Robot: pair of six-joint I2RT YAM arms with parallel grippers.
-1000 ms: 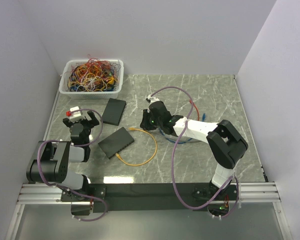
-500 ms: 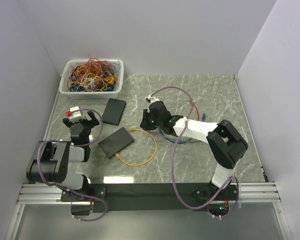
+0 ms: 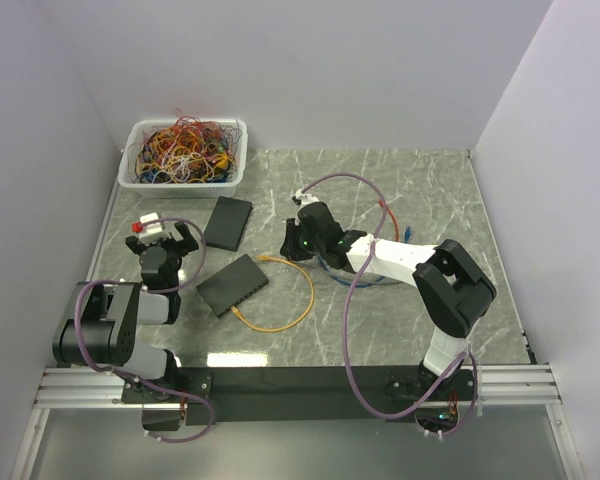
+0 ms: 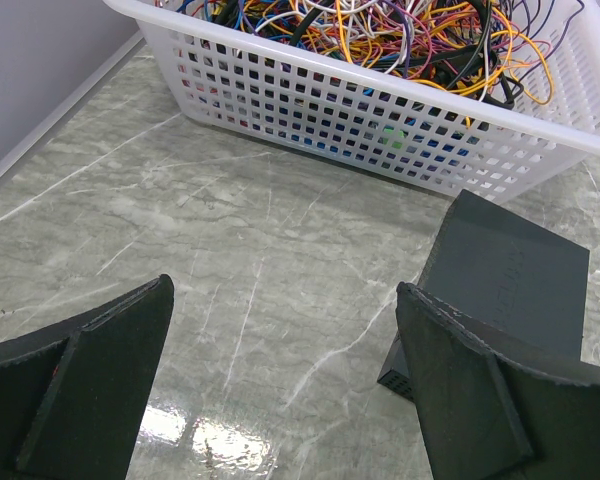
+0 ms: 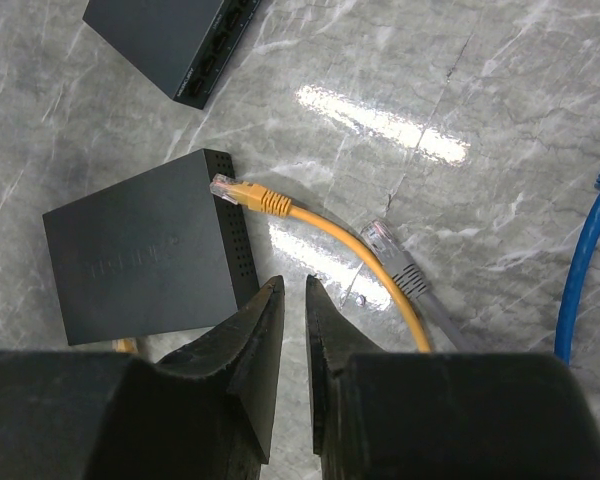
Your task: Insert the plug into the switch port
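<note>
Bright, even overhead light is filling every view. Glare is streaking the worktop [image 5: 380, 122] at the right wrist view's upper centre and the left wrist view's lower left.

Probably a lab: white-walled enclosure [image 3: 310, 70], basket of cables [image 4: 360, 110]

plug [image 5: 228, 187] just beside switch [image 5: 145, 260] | second switch [image 5: 175, 40] behind | basket [image 4: 360, 100] rear-left

The right arm [image 3: 390, 258] has black joints and white links behind its gripper [image 5: 293, 290]. A mauve cable [image 3: 346, 340] trails back from each wrist; the fingers [image 4: 90, 390] are matte black wedges.
</note>
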